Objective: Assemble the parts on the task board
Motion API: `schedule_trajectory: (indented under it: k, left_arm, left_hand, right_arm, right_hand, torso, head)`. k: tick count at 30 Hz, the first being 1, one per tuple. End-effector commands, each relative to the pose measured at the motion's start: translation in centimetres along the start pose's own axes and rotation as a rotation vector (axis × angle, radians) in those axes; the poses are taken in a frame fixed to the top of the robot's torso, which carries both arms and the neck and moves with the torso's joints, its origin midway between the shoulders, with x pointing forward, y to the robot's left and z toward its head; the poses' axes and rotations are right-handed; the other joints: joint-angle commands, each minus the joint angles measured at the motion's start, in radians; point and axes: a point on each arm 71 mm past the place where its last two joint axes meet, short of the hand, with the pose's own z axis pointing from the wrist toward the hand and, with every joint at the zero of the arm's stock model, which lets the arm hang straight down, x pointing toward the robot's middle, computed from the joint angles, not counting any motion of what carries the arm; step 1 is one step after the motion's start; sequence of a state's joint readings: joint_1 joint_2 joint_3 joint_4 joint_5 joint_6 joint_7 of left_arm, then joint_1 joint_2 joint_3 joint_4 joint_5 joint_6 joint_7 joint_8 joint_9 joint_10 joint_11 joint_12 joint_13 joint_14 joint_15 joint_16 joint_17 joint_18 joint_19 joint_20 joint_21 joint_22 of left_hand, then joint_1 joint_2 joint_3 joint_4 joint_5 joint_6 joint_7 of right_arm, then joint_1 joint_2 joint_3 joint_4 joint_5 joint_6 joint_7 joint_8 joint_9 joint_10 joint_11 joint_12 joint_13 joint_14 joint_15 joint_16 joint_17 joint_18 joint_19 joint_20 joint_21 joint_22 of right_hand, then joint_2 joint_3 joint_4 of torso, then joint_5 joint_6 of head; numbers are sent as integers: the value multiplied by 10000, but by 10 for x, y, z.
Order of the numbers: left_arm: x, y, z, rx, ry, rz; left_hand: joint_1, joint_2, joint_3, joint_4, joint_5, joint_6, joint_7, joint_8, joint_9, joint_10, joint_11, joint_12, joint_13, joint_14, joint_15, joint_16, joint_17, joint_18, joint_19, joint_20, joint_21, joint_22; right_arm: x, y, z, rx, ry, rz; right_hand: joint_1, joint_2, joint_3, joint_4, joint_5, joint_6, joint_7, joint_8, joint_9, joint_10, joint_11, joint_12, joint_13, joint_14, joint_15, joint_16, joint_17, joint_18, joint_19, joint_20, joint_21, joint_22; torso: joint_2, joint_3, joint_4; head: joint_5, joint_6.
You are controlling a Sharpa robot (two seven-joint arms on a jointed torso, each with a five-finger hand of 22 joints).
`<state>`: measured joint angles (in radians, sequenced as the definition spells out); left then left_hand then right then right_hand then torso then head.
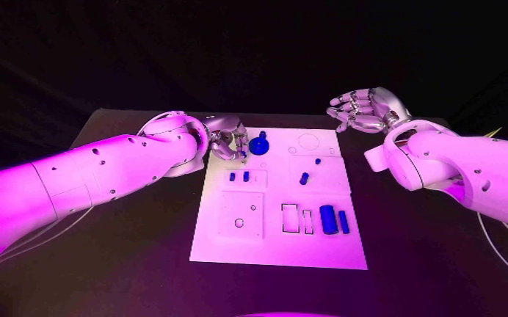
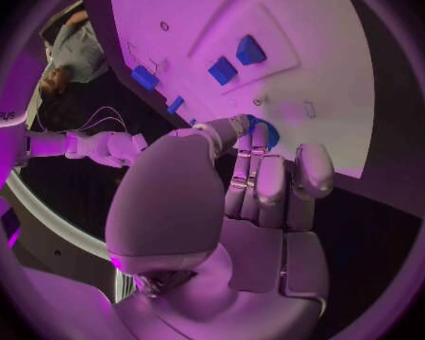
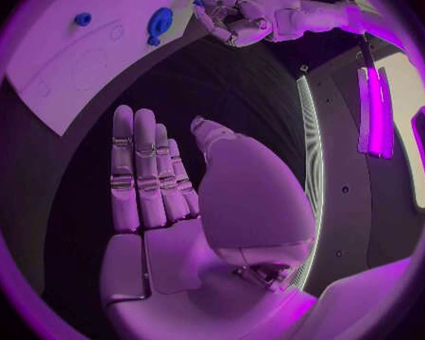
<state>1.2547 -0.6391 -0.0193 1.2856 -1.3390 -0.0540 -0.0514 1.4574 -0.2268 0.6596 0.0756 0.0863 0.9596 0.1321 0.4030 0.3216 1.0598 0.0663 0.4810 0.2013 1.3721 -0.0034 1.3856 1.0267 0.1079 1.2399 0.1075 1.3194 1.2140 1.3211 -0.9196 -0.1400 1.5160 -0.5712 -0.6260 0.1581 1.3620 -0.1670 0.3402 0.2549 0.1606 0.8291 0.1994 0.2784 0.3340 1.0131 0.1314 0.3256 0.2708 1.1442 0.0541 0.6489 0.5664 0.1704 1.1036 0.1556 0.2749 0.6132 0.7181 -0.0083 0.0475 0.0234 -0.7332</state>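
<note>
Head view: you have the task board (image 1: 278,254) lying in the middle of the black table (image 1: 127,258), with most of its blue parts apparently not yet seated. A round blue part (image 1: 259,146) stands near the board's far edge, just beside your left hand (image 1: 225,141). Two small blue blocks (image 1: 239,176) sit in a recessed panel on the left half, a short blue peg (image 1: 304,178) lies tilted mid-board, and a small blue dot of a part (image 1: 318,161) shows just beyond it. A blue cylinder (image 1: 328,219) and a narrower blue bar (image 1: 343,221) lie side by side near the right-hand slots; two outlined slots next to them look vacant, as does the circle outline at the far right corner.

Left wrist view: your left hand (image 2: 260,181) has its fingers curled in, tips at a small blue part beside the round one. Whether they pinch it or only touch it, you cannot tell from here.

Right wrist view: your right hand (image 3: 160,177) is flat, fingers straight and close together, holding nothing, off the board over the table.

Judgement: early stage. One part is being worked; the rest remain loose or unplaced.

Writing: a few pale letters on a purple-lit surface at the left wrist view's rim, too small to read. No brands or labels are readable on the board.
</note>
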Motion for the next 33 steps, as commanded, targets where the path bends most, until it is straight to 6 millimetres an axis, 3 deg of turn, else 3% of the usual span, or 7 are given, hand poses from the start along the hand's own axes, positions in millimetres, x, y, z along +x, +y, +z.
schedule_trajectory:
  k: [1, 33]
  left_arm:
    - [3, 2, 1, -94, 259, -51]
    - [13, 4, 5, -113, 647, -43]
  left_hand:
    - [-107, 20, 1, -41, -16, 89, 6, -44, 14, 53, -11, -43, -8, 55, 25, 45, -9, -109, 69, -9, 29, 10]
    - [-128, 19, 4, -54, -24, 113, 8, -60, 18, 80, -8, -70, -9, 46, 29, 32, -46, -108, 62, -5, 26, 8]
  right_arm:
    - [1, 1, 0, -179, 67, -14]
    - [0, 1, -1, -204, 37, -19]
  right_hand:
    - [-108, -25, 58, -34, 45, -38, 65, 52, -12, -90, 9, -46, -26, -55, 48, -62, -17, 107, 10, 57, -68, -34]
    - [-119, -23, 72, -70, 45, -54, 83, 73, -21, -158, 34, -63, -135, -126, 77, -187, -82, 106, -11, 85, -193, -174]
  torso:
    - [7, 7, -11]
    - [5, 7, -3]
  head:
    - [12, -4]
    - [11, -44]
